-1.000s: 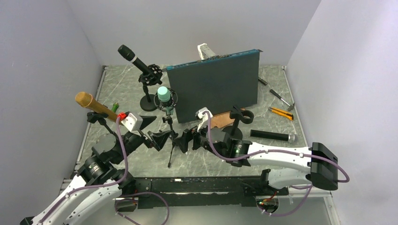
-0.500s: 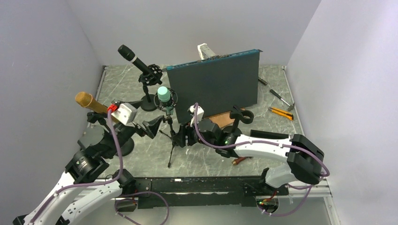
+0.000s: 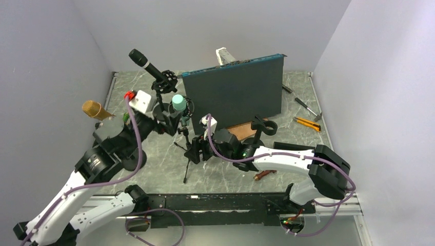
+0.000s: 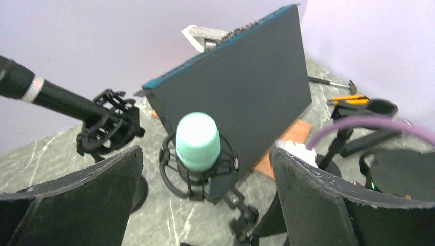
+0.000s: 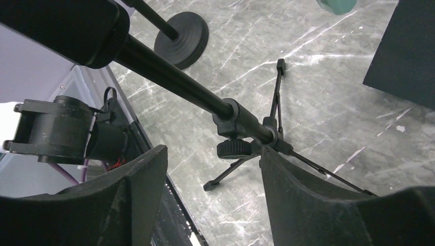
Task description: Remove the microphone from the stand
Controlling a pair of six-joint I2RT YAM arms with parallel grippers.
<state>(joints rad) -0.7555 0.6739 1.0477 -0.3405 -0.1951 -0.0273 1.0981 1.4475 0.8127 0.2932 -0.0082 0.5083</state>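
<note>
A mint-green microphone (image 3: 178, 102) (image 4: 197, 141) sits upright in a black shock mount (image 4: 174, 174) on top of a small tripod stand (image 5: 246, 128). My left gripper (image 3: 173, 122) (image 4: 205, 154) is open wide just in front of the microphone, one finger on each side and both clear of it. My right gripper (image 3: 197, 152) (image 5: 213, 151) is low at the stand, jaws partly apart. The stand's knob and joint lie at its fingertips, close against the right finger (image 5: 287, 195). The left finger (image 5: 138, 189) stands clear.
A black microphone (image 3: 149, 65) on a round-base stand (image 5: 182, 33) stands behind, and a gold one (image 3: 95, 110) at the left. An upright dark board (image 3: 236, 95) is right of the green microphone. A loose black microphone (image 3: 297, 148), an empty clip stand (image 3: 264, 125) and tools (image 3: 307, 122) are on the right.
My left arm rose and swung forward and right, up to the green microphone. My right gripper slid left to the tripod's joint and its jaws narrowed.
</note>
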